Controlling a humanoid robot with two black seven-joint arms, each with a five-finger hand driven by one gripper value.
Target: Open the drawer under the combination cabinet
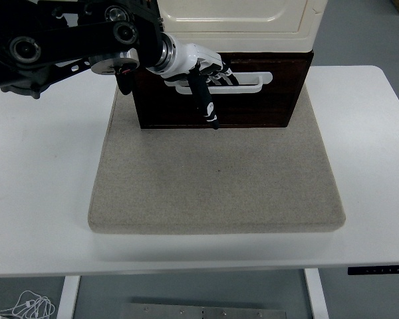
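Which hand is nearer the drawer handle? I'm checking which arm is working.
Left. The left hand is at the white handle on the drawer front, fingers reaching into it. The right hand is out of view.

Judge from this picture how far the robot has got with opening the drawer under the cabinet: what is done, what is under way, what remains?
Done: the left hand has reached the dark drawer beneath the cream cabinet. Under way: its fingers are tucked in at the white handle, thumb hanging down over the drawer front; a firm grip cannot be confirmed. Left: the rest of the pull, since the drawer front has only just begun to slide out, standing on the grey mat.
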